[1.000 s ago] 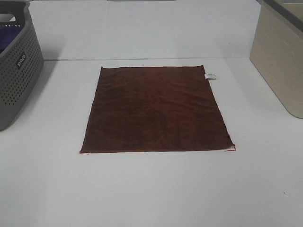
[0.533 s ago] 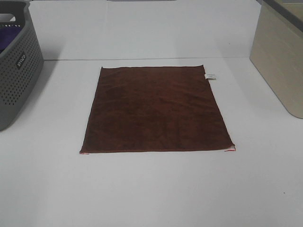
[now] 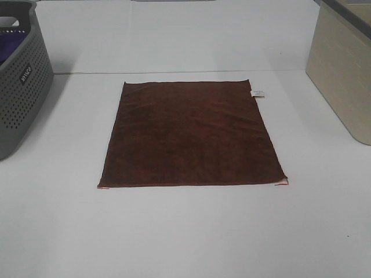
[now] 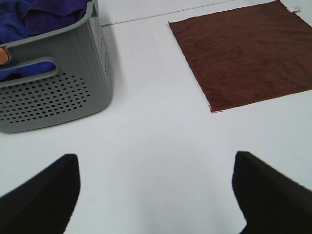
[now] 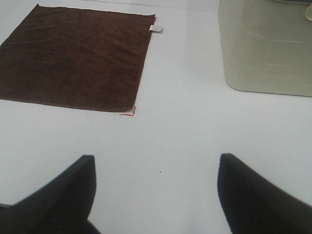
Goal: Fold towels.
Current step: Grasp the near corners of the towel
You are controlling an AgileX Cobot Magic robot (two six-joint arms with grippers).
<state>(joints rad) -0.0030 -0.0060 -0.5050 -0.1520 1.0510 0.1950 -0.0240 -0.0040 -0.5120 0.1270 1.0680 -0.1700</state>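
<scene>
A dark reddish-brown towel (image 3: 191, 134) lies flat and unfolded on a white table (image 3: 185, 231), with a white tag (image 3: 258, 92) at its far right corner. A grey basket (image 3: 17, 87) stands to its left and a beige bin (image 3: 345, 69) to its right. The left gripper (image 4: 155, 161) and right gripper (image 5: 156, 158) are spread wide, empty, apart from the towel.

A white table (image 3: 185, 243) lay under even light. A grey perforated basket (image 3: 17, 98) stood left, a beige bin (image 3: 342, 69) right

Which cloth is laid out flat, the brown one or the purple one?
The dark reddish-brown towel, spread square on the table; the purple cloth sits bunched inside the grey perforated basket.
</scene>
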